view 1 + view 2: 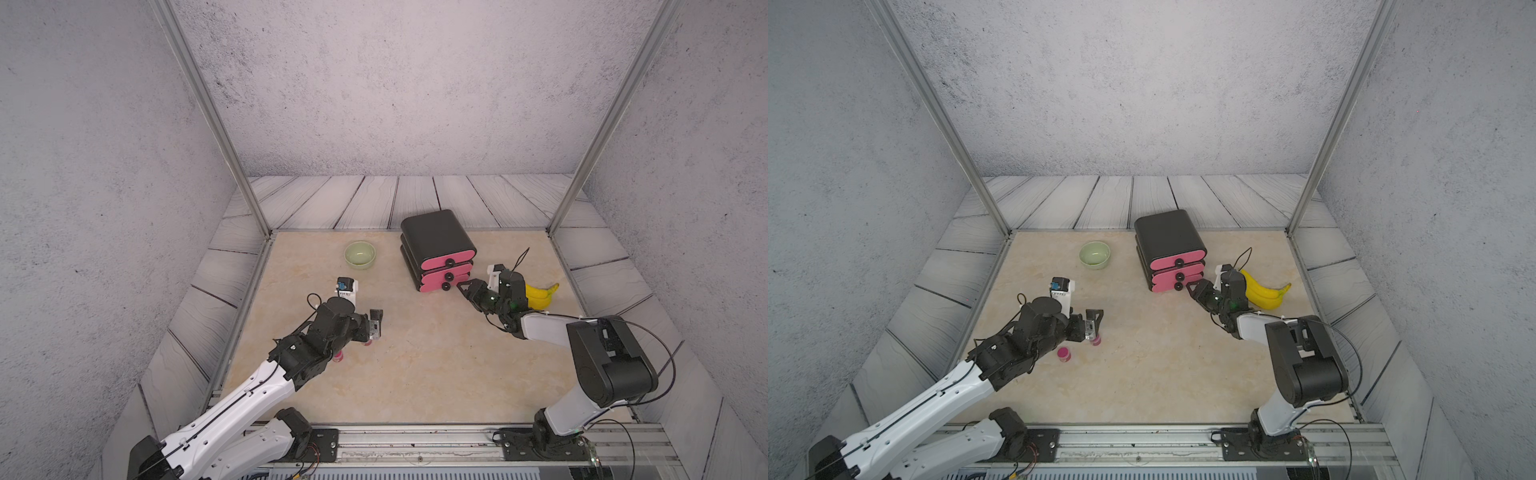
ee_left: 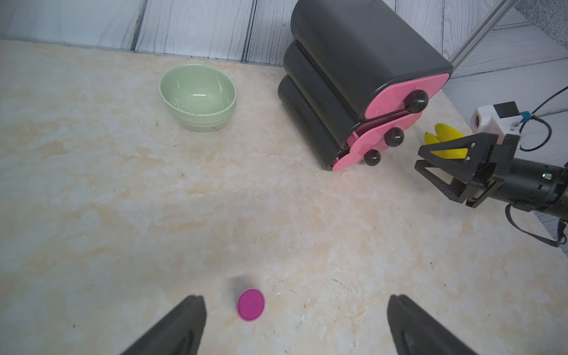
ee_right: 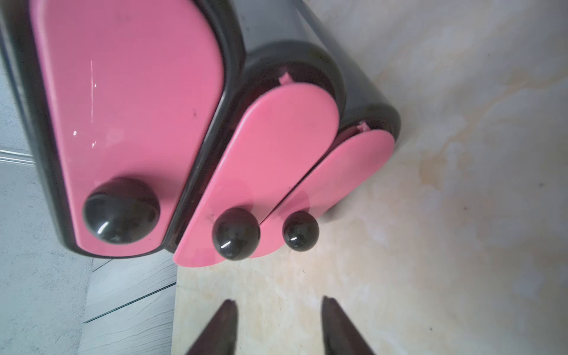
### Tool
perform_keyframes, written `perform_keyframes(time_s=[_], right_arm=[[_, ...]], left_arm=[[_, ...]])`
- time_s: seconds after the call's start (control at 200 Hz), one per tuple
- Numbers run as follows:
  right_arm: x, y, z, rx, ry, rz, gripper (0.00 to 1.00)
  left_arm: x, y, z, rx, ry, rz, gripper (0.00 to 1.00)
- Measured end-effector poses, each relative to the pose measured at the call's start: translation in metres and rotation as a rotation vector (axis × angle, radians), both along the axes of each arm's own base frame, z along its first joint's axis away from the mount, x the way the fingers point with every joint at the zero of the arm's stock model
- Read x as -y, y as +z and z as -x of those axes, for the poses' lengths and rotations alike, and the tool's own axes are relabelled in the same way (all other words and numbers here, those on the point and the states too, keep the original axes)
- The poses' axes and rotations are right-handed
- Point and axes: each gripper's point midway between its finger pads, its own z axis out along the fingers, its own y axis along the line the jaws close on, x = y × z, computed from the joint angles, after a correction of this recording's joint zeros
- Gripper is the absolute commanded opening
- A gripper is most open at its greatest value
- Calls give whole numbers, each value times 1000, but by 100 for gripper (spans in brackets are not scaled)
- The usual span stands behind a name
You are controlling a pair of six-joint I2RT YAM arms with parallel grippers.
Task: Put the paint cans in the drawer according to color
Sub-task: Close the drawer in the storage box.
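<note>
a magenta-lidded paint can (image 2: 251, 304) stands upright on the marbled tabletop (image 2: 276, 215), in the gap between the two black fingers (image 2: 184, 325) of the left gripper (image 2: 295, 299). that gripper is spread wide and grips nothing. in the left wrist view the can is closer to one finger than to the other, with bare table on both sides of it. in a top view the same can (image 1: 1095, 340) peeks out just under a fingertip, and a second magenta paint can (image 1: 1064, 354) stands near it at about 8 o'clock, beside the left arm's wrist.

the drawer chest (image 1: 1169, 245) is at about 1 o'clock from these cans, well apart. its top front sits flush, while the middle and bottom fronts stand slightly out of the black shell. the right gripper (image 3: 279, 304) points at the knobs, jaws partly apart with nothing between them. in a top view it sits at 3 o'clock of the bottom knob (image 1: 1178, 286), just beside it. the left wrist view shows a strip of table between them.

a pale green bowl (image 1: 1095, 254) is at 12 o'clock from the cans. yellow bananas (image 1: 1264, 295) lie at 3 o'clock of the right gripper.
</note>
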Motion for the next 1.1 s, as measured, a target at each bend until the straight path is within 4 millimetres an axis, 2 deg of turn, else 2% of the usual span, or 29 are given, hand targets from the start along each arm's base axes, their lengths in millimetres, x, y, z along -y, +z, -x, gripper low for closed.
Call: perform_keyframes(time_s=[0.07, 0.135, 0.445, 0.565, 0.906, 0.936, 1.026, 1.096], right_arm=[[-2, 0, -7, -11, -6, -21, 18], [-5, -1, -17, -26, -17, -37, 13], [-11, -2, -51, -61, -46, -68, 11], [-13, -9, -58, -82, -56, -80, 12], [-13, -13, -59, -91, -59, -89, 24], [-12, -14, -58, -86, -60, -88, 27], [-6, -25, -48, -97, -68, -84, 33], [0, -40, -33, -131, -78, -79, 34]], left_arm=[[1, 2, -1, 6, 1, 5, 99], [1, 1, -2, 8, 2, 2, 99], [0, 1, -2, 15, -2, -14, 99], [-1, 1, -2, 18, 1, -19, 99], [-1, 1, -3, 18, 2, -20, 99], [-1, 1, -2, 18, 2, -19, 99], [-2, 1, -3, 19, 3, -20, 99], [-2, 1, -3, 21, 8, -22, 99]])
